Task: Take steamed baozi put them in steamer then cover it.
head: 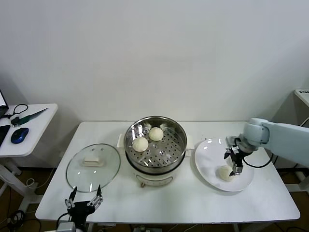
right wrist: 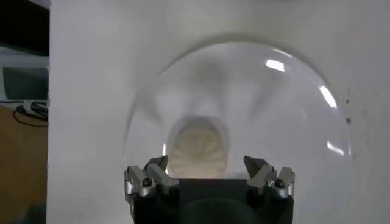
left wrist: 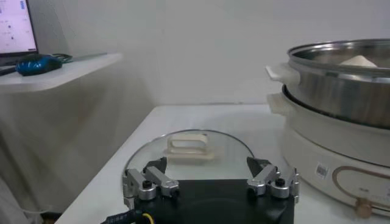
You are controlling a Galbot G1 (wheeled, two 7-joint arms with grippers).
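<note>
The steel steamer [head: 155, 145] stands mid-table on its cream base and holds two baozi [head: 140, 144] [head: 155, 134]. One baozi [head: 225, 173] lies on the white plate [head: 210, 157] at the right. My right gripper [head: 234, 162] hangs open just above this baozi; the right wrist view shows the bun [right wrist: 198, 148] between the spread jaws of the gripper [right wrist: 206, 168]. The glass cover [head: 93, 167] lies flat left of the steamer, also in the left wrist view [left wrist: 190, 149]. My left gripper [head: 85, 200] is open and parked at the front edge by the cover.
A side table [head: 34, 125] at the far left carries a blue mouse [head: 19, 135] and cables. The steamer's wall [left wrist: 341, 85] rises well behind and to the right of the left gripper [left wrist: 207, 173]. Bare table lies in front of the steamer and plate.
</note>
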